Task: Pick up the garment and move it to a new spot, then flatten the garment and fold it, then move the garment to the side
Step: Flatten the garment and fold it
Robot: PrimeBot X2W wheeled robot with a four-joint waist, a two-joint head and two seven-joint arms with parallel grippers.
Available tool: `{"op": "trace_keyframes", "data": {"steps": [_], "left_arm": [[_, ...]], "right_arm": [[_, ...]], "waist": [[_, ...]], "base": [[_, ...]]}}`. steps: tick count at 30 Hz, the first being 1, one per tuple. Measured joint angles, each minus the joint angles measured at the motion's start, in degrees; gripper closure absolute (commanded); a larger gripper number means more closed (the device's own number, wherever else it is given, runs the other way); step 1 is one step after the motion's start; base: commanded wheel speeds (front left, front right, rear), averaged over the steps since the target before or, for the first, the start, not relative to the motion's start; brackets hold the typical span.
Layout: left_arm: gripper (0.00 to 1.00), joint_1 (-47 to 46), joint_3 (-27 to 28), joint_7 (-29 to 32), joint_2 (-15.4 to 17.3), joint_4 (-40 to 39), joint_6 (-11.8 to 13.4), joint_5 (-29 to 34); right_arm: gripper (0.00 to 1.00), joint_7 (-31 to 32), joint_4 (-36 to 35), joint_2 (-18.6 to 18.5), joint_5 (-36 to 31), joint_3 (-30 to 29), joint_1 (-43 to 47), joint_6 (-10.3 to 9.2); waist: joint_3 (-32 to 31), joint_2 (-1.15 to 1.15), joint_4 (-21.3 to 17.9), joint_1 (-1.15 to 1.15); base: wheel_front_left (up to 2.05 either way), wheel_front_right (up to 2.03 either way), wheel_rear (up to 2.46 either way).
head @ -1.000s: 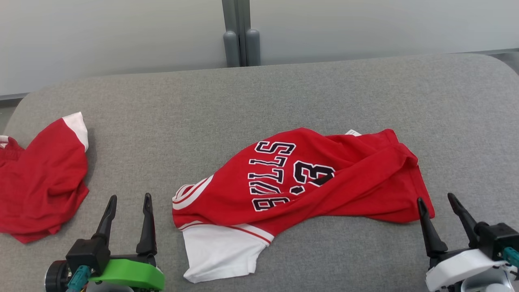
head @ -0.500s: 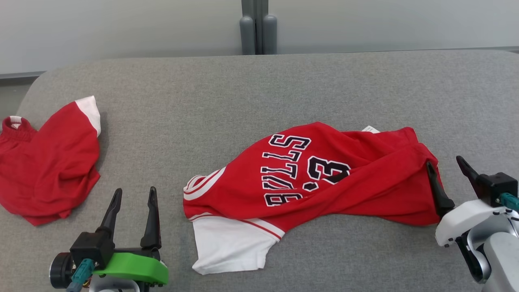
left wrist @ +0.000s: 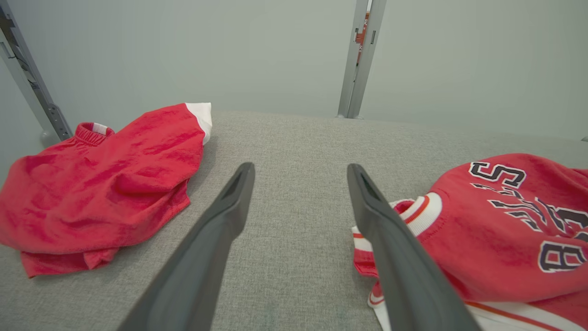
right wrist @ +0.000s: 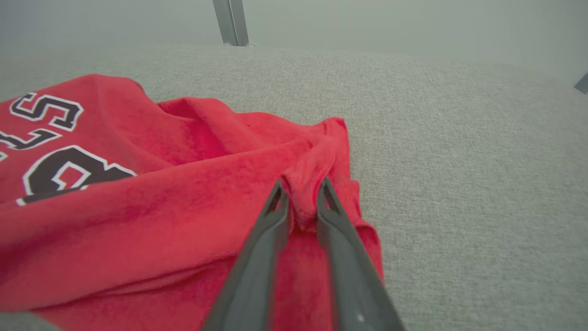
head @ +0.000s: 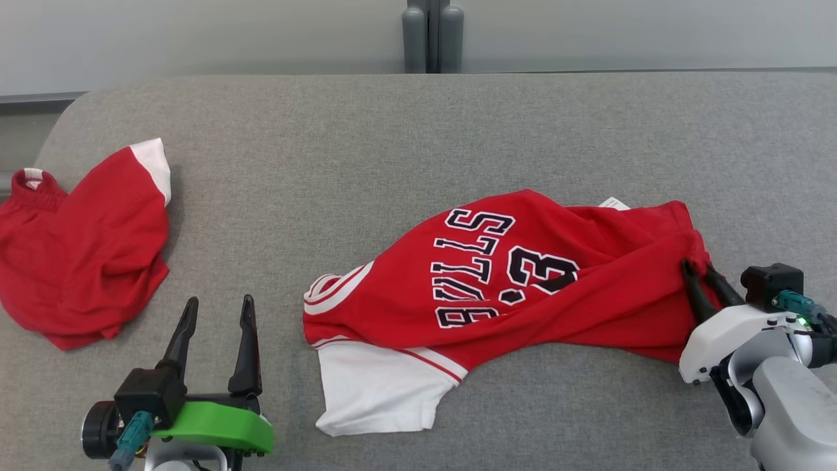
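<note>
Right wrist view: right gripper (right wrist: 301,184) pinches a jersey (right wrist: 138,193) fold. Head view: left gripper (head: 219,301) wide, empty; two red garments, shorts (head: 85,261) at table's (head: 327,163) left edge.

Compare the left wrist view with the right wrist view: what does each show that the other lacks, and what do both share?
Left wrist view: the open left gripper, a second red garment and the striped collar of the jersey. Right wrist view: the right gripper pinching a fold at the jersey's edge. Shared: the jersey's lettering, the grey surface, a metal post.
</note>
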Motion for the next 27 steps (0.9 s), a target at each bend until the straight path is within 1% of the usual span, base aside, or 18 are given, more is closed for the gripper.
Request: {"op": "trace_keyframes", "data": {"steps": [3, 5, 9, 15, 19, 24, 27], "left_arm": [[0.0, 0.0, 0.0, 0.0, 0.0, 0.0, 0.1, 0.0], [0.0, 0.1, 0.0, 0.0, 0.0, 0.1, 0.2, 0.0], [0.0, 0.5, 0.0, 0.0, 0.0, 0.1, 0.3, -0.1], [0.0, 1.4, -0.1, 0.0, 0.0, 0.1, 0.4, -0.5], [0.0, 1.8, 0.1, 0.0, 0.0, 0.2, 0.4, -0.4], [0.0, 1.8, -0.1, 0.0, 0.0, 0.3, 0.3, -0.4], [0.0, 1.8, -0.2, 0.0, 0.0, 0.2, 0.3, -0.4]], "right_arm": [[1.0, -0.5, 0.0, -0.3, 1.0, 1.2, -0.3, 0.01], [1.0, -0.5, -1.4, -0.9, 1.6, 1.5, -0.2, 0.0], [1.0, -0.7, -9.4, -1.2, 2.3, 0.7, 2.7, 0.0], [1.0, -0.8, -23.6, -2.6, 3.1, -1.7, 14.6, 0.0], [1.0, -0.8, -30.2, -2.7, 3.8, -2.2, 23.1, 0.0], [1.0, -0.8, -34.8, -2.9, 7.9, 0.2, 30.4, 0.0], [1.0, -0.4, -35.6, -4.3, 9.5, 1.8, 33.0, 0.0]], "waist": [[-0.3, 0.0, -0.5, 0.0], [-0.6, 0.0, -0.8, 0.0], [-1.4, 0.0, -1.5, 0.0], [-2.3, 0.0, -3.0, 0.0], [-2.4, 0.0, -4.2, 0.0], [-2.5, 0.0, -5.5, 0.0], [-2.4, 0.0, -6.0, 0.0]], "base": [[0.0, 0.0, 0.0], [0.0, 0.0, 0.0], [0.0, 0.0, 0.0], [0.0, 0.0, 0.0], [0.0, 0.0, 0.0], [0.0, 0.0, 0.0], [0.0, 0.0, 0.0]]}}
